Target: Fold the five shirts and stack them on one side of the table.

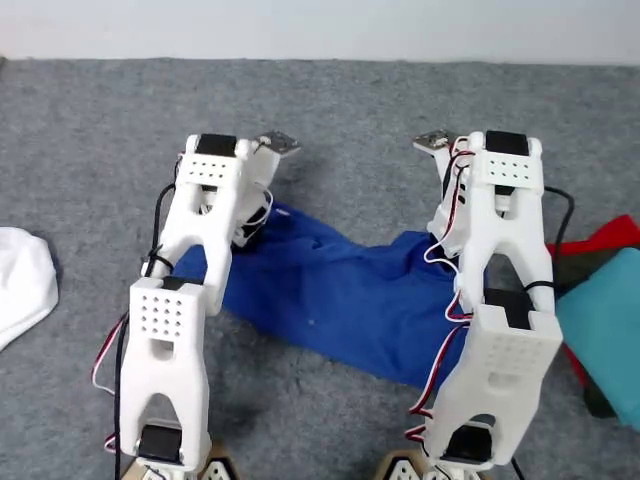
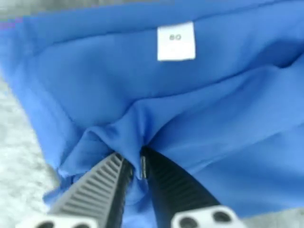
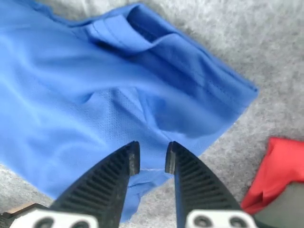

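Blue shirt (image 1: 340, 290) is spread on the grey surface (image 1: 400, 100).
A fold is clamped by the left gripper (image 2: 137, 164); the right gripper (image 3: 149, 159) is held apart over the hem.

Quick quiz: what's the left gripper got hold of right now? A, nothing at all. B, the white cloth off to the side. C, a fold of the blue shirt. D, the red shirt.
C: in the left wrist view the left gripper is shut on a bunched fold of the blue shirt, not far from its white tag.
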Tool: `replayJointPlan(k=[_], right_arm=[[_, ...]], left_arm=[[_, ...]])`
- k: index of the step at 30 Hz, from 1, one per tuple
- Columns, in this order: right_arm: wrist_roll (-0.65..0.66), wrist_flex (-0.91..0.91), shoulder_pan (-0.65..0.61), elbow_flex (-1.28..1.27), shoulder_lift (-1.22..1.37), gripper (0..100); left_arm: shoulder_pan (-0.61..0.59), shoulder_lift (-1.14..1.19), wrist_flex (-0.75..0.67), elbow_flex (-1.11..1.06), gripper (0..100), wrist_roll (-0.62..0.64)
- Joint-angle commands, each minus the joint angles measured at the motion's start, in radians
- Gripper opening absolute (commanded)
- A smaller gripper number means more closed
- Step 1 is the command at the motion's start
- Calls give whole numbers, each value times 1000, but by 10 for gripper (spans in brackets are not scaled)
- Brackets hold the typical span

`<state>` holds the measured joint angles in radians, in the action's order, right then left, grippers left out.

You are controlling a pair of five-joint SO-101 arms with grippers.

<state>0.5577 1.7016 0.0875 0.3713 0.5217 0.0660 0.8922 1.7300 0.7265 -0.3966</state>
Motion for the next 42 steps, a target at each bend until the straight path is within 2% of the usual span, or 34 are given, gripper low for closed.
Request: replayJointPlan(k=[1, 20, 24, 26, 30, 33, 37, 42], right_arm=[[9, -4, 1, 5, -50, 108], [2, 1, -42, 5, -51, 111], [3, 4, -88, 21, -77, 113], [3, -1, -113, 35, -90, 140], [8, -8, -159, 40, -90, 261], [8, -39, -189, 40, -90, 322], [8, -90, -208, 40, -53, 316], [9, -93, -226, 41, 50, 297]], left_arm=[[-6, -130, 26, 93, 13, 55], [106, -146, 26, 96, 15, 61], [140, -146, 25, 70, 15, -26], [132, -146, 23, 67, 15, -5], [92, -146, 25, 65, 21, 54], [38, -146, 25, 65, 94, 57], [-41, -146, 15, 76, 196, 127], [-63, -146, -71, 74, 202, 196]])
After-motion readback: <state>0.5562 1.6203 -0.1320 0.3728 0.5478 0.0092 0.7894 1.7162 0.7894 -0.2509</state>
